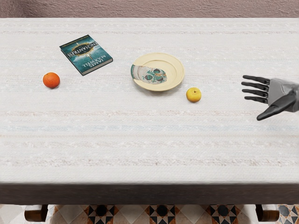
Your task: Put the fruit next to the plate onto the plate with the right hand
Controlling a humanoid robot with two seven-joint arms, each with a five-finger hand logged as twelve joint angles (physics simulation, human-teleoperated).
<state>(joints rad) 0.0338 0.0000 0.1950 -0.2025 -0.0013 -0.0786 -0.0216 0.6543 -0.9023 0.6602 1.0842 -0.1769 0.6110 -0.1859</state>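
reach step: right hand [261, 95] spread wide, empty; yellow fruit [194, 94] well off its fingertips, plate [174, 70] beyond. next: close in, grasp.

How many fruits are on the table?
2: a round yellow apple just right of the cream round plate, and a round orange fruit far left. None looks hidden.

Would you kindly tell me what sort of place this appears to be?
Probably a simulated home dining room: a pale table holds a plate, a yellow fruit and a paperback book, and patterned floor tiles show below it.
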